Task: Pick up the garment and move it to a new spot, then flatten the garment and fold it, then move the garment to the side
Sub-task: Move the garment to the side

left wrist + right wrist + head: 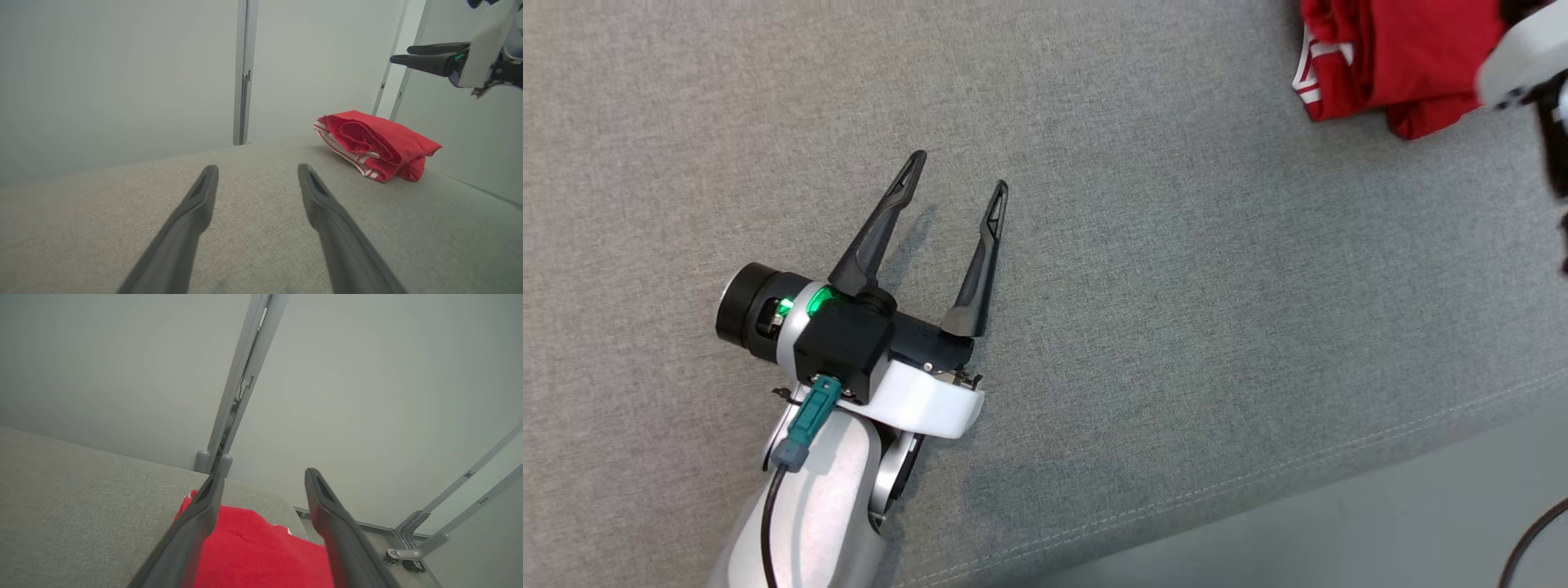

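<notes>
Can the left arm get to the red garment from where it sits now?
Probably yes. Bare grey cushion lies between the open left gripper and the folded garment at its far right. The right gripper, open, hangs above the garment, so the two arms could crowd each other there.

One red garment [380,143], one grey cushion [1176,327], and two grippers: left gripper [960,171], right gripper [264,473].

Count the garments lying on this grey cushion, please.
1. A folded red garment with white stripes lies at the far right corner of the grey cushion, below the open right claw. More may lie unseen.
</notes>
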### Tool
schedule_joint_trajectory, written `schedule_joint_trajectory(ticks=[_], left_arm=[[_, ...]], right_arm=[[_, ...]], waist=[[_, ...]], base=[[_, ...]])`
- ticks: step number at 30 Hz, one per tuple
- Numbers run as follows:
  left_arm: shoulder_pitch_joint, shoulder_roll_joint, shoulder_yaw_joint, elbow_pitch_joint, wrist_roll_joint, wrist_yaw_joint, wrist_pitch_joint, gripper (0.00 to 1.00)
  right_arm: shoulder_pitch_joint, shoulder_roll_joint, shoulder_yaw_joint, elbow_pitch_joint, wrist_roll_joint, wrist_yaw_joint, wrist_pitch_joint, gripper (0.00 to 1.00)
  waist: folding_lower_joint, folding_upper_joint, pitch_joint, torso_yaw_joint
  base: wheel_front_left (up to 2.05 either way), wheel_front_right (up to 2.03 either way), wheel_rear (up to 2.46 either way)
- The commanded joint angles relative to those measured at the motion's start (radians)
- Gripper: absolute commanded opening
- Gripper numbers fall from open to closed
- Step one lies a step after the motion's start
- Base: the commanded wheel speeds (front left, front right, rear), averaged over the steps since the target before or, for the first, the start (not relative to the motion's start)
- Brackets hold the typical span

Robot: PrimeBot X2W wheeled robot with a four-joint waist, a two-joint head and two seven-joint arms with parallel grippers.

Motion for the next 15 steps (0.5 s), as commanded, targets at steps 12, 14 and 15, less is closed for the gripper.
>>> schedule_joint_trajectory(ticks=[12, 14, 15], left_arm=[[0.045, 0.001, 0.066, -0.056, -0.092, 0.069, -0.005, 1.0], [0.06, 0.001, 0.073, -0.064, -0.111, 0.085, -0.005, 1.0], [0.068, 0.001, 0.076, -0.067, -0.12, 0.091, -0.005, 1.0]], right_arm=[[0.31, 0.117, 0.03, -0.302, 0.028, 0.001, -0.011, 1.0], [0.364, 0.132, 0.033, -0.346, 0.033, 0.001, -0.011, 1.0], [0.389, 0.139, 0.033, -0.367, 0.036, 0.001, -0.011, 1.0]], waist=[[0.0, -0.0001, -0.109, 0.083], [0.0, -0.0001, -0.133, 0.103], [0.0, -0.0001, -0.145, 0.112]], base=[[0.0, 0.0, 0.0], [0.0, 0.0, 0.0], [0.0, 0.0, 0.0]])
